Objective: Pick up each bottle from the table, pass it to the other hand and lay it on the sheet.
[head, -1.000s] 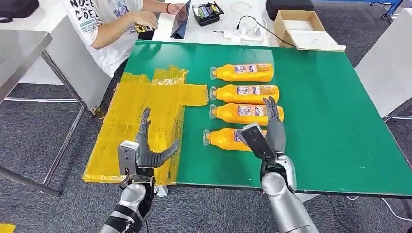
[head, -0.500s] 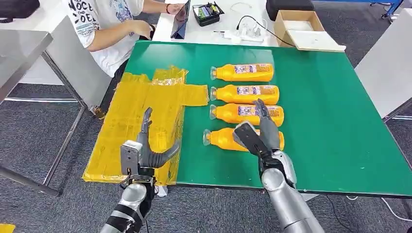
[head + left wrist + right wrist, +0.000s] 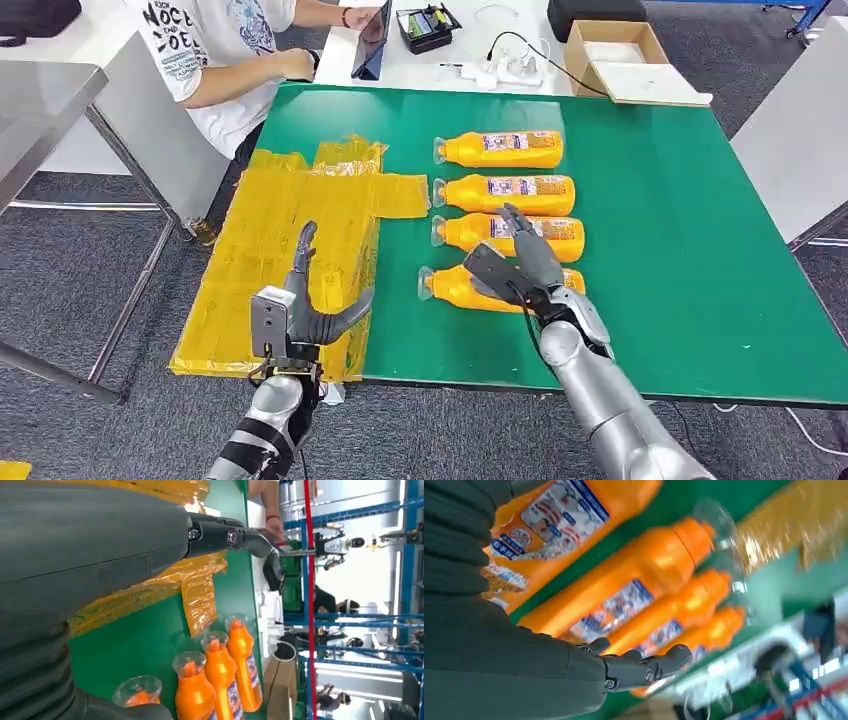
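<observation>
Starting at the left, our left hand (image 3: 300, 310) hovers above the near edge of the yellow sheet (image 3: 290, 220), palm turned inward, fingers (image 3: 303, 250) spread and holding nothing; it looks to us like it is waiting to receive. The sheet is crumpled film lying over the left edge of the green table (image 3: 680, 250), and no bottle lies on it yet, so we judge the task to be at its very start.

Moving right, four orange bottles lie on their sides in a row on the table, clear caps pointing toward the sheet. The nearest bottle (image 3: 450, 285) is the one we are going for: our right hand (image 3: 520, 265) hangs just over its labelled body, fingers (image 3: 525, 235) apart and reaching across toward the next bottle (image 3: 465, 232). In the right wrist view the fingers (image 3: 644, 667) are extended with nothing between them, and we cannot tell whether they touch the bottle yet.

So the step in hand is the first pick. Next, we think, the right hand must drop onto the nearest bottle alone, wrap round its body without nudging its close neighbour, lift, and carry it leftward to the waiting left hand.
</observation>
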Robot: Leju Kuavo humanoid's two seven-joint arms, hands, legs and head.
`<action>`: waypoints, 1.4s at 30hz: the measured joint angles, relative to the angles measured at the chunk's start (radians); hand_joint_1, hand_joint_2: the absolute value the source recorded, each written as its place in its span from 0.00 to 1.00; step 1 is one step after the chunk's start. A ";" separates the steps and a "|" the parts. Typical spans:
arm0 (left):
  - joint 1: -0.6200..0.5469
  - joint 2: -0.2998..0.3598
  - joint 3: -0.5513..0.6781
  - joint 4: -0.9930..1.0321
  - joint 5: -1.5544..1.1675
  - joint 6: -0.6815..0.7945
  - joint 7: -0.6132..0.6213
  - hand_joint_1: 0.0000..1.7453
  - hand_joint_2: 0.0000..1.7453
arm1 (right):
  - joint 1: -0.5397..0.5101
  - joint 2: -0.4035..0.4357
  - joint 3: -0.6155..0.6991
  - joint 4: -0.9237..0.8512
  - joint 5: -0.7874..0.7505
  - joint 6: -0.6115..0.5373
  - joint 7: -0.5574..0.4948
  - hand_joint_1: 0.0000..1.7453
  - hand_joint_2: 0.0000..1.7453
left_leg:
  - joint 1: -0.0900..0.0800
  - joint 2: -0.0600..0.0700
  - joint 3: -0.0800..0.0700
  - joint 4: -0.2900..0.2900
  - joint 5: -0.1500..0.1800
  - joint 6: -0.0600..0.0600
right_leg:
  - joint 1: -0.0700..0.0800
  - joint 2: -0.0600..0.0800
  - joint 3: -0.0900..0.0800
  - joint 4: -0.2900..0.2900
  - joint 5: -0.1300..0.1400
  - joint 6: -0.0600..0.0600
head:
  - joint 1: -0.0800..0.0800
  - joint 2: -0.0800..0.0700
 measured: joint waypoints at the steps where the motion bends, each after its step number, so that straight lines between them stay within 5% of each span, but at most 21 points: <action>1: 0.000 0.000 0.000 0.000 0.000 0.000 0.000 0.00 1.00 | -0.002 -0.001 0.002 0.003 -0.001 0.005 0.000 0.00 1.00 | 0.000 0.000 0.000 0.000 0.000 0.000 | 0.000 0.000 0.000 0.000 0.000 0.000 | 0.000 0.000; 9: -0.026 0.011 0.005 0.057 0.015 -0.003 -0.019 0.00 1.00 | -0.175 -0.050 0.121 0.234 -0.055 0.141 -0.023 0.00 1.00 | 0.000 0.000 0.000 0.000 0.000 0.000 | 0.000 0.000 0.000 0.000 0.000 0.000 | 0.000 0.000; 21: -0.031 0.012 0.013 0.071 -0.028 0.049 -0.038 0.00 1.00 | -0.178 -0.101 0.191 0.169 -0.174 0.231 -0.079 0.00 1.00 | 0.000 0.000 0.000 0.000 0.000 0.000 | 0.000 0.000 0.000 0.000 0.000 0.000 | 0.000 0.000; 42: -0.044 0.012 0.019 0.087 -0.006 0.018 -0.037 0.00 1.00 | -0.124 -0.154 0.289 0.065 -0.176 0.205 -0.037 0.00 1.00 | 0.000 0.000 0.000 0.000 0.000 0.000 | 0.000 0.000 0.000 0.000 0.000 0.000 | 0.000 0.000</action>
